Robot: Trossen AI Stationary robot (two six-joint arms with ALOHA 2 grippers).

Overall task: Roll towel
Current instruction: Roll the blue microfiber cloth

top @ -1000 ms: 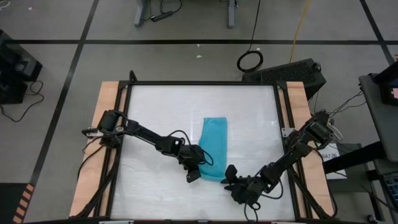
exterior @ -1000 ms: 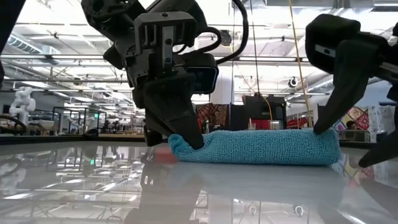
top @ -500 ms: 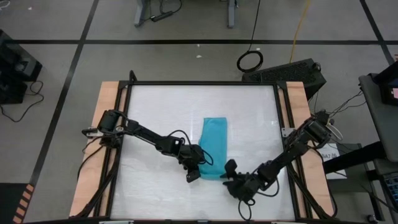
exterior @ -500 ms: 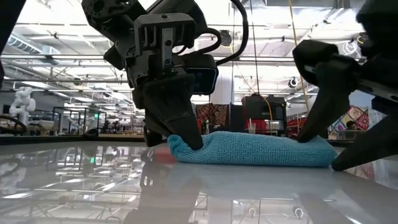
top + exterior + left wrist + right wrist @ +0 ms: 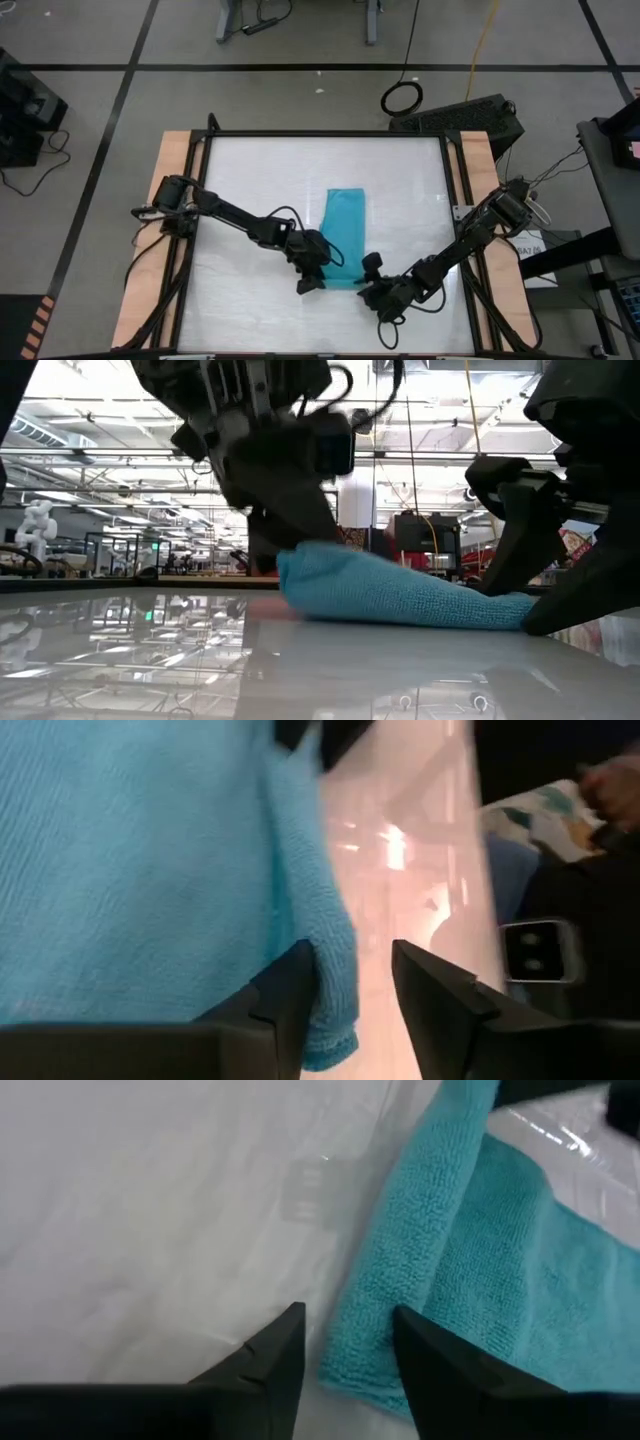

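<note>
The turquoise towel [image 5: 344,232] lies lengthwise on the white table, and its near end is bunched into a thick fold [image 5: 400,595]. My left gripper [image 5: 316,276] is at the towel's near left corner and is opening around it. In the left wrist view the cloth's edge [image 5: 335,975] sits between the fingers. My right gripper [image 5: 370,284] is open at the near right corner [image 5: 352,1365]. One finger [image 5: 505,550] stands over the cloth and the other [image 5: 585,595] stands beyond its end. My left gripper is letting go of the folded edge [image 5: 338,950] at the towel's near left corner between its two fingers, several layers thick. The fingers slant down from the table's left. That corner [image 5: 305,565] is lifted off the table, and the rest lies flat. My right gripper: I cannot tell whether it touches the towel.
Wooden side rails [image 5: 170,230] and a black frame [image 5: 325,133] border the white tabletop. There is bare table to the left of the towel [image 5: 240,180] and to its right [image 5: 410,190]. The two arms stand close together at the near edge.
My left gripper has gone up and lifted the towel's near left corner off the table, while the right end stays down. My right gripper has gone down and toward the table's back, up to the near right corner of the towel.
</note>
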